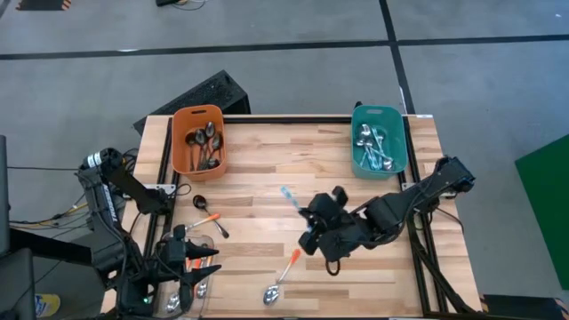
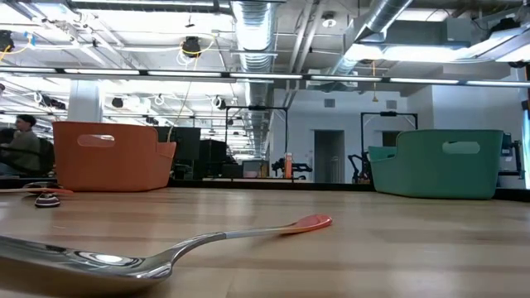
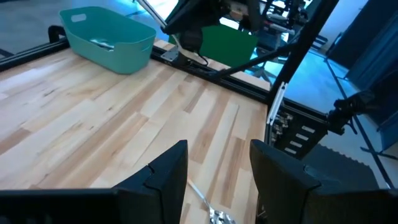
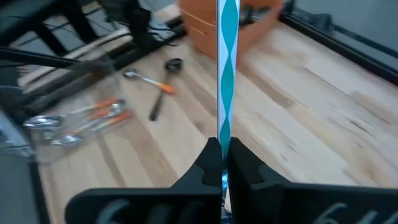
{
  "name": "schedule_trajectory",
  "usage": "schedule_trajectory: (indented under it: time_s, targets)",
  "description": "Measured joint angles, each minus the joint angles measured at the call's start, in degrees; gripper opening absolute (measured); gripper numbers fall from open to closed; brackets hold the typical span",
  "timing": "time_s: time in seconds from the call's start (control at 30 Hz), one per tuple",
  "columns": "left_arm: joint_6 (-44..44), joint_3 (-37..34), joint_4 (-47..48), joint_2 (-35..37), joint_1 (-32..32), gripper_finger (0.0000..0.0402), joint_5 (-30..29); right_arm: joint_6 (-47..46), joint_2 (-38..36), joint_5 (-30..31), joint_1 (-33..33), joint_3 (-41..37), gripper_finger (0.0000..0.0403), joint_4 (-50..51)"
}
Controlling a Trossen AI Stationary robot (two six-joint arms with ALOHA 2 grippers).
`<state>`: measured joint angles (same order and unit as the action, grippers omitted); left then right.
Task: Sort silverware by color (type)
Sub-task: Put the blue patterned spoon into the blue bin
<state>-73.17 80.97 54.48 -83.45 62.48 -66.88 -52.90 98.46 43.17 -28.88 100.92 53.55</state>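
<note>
My right gripper [image 1: 308,220] hangs over the middle of the table, shut on a spoon with a twisted light-blue handle [image 4: 226,74]; its bowl is hidden. My left gripper [image 3: 214,180] stands open at the near left corner over a clear tray [image 1: 197,271] of orange-handled spoons, with nothing between its fingers. One orange-handled spoon [image 1: 283,280] lies flat on the wood near the front edge and fills the foreground of the low view [image 2: 166,257]. A black spoon [image 1: 210,213] and another orange-handled one [image 1: 204,220] lie at the left. My right gripper pinches the light-blue handle [image 4: 222,142] between its two fingers. The fingers come slanting down from the table's right side. The handle's long free part [image 1: 288,196] sticks out past the fingertips toward the far left. The spoon is lifted clear of the table.
An orange bin [image 1: 198,138] with dark spoons stands at the far left, a teal bin [image 1: 380,149] with spoons at the far right. Bare wood lies between them. The low view shows both bins, orange [image 2: 108,157] and teal [image 2: 437,163], with no gripper in it.
</note>
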Motion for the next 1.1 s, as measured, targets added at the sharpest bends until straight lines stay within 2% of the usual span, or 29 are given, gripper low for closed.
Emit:
schedule_trajectory:
  time_s: [0.17, 0.43, 0.63, 0.83, 1.1]
  targets:
    - [0.0, 0.0, 0.1, -0.1, 0.0, 0.016, -1.1, -5.1, -4.9, 1.7, -0.7, -7.9, 0.0013, -0.9]
    - [1.0, 0.0, 0.6, -0.1, -1.1, 0.016, -1.3, -6.1, -17.9, -1.6, 1.3, -28.5, 0.0013, -19.7]
    - [2.3, -0.1, 3.0, -0.1, -4.1, 0.016, -0.2, -8.9, -26.4, -2.5, 4.9, -35.8, 0.0017, -20.6]
    - [2.8, -0.1, 9.0, -0.1, -11.0, 0.016, 7.0, -9.1, -32.4, -3.6, 10.2, -36.2, 0.0014, -8.8]
    - [15.8, -0.1, 9.2, -0.1, -27.0, 0.016, 19.3, -9.4, -37.3, -10.5, 24.6, -36.2, 0.0013, 15.8]
